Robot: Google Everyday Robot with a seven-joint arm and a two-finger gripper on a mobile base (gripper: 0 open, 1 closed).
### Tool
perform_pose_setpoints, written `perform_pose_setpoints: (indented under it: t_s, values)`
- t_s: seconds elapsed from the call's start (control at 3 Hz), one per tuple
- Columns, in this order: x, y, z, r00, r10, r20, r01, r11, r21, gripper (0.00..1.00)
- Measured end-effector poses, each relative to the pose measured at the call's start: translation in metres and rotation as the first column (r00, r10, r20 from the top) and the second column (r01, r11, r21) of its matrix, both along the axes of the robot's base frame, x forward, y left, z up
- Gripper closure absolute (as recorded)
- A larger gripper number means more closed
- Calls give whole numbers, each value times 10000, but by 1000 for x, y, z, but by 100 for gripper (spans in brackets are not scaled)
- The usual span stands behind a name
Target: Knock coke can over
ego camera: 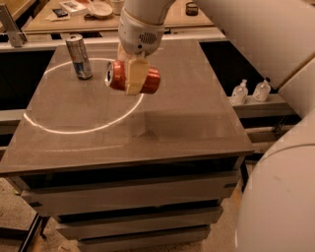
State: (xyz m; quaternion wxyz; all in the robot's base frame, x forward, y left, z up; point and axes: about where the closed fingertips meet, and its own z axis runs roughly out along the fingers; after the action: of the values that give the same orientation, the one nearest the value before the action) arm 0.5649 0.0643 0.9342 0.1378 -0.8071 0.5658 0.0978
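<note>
The red coke can point(150, 80) hangs horizontal over the back middle of the grey table point(187, 128), its silver top facing left. My gripper point(134, 82) comes down from above and is shut on the can, with a cream finger point(136, 73) across the can's middle. The can hangs clear above the table top.
A taller silver-and-blue can point(78, 56) stands upright at the back left, a short way left of the coke can. A bright ring of light point(74, 129) lies on the table's left half. Two white bottles point(250, 91) stand on a shelf to the right. A counter with a bowl point(101, 9) runs behind.
</note>
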Motion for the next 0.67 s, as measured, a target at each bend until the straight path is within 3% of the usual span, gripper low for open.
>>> perform_pose_setpoints:
  t_s: [0.67]
  values:
    - [-4, -6, -34, 9999, 141, -22, -142, 9919, -1259, 100]
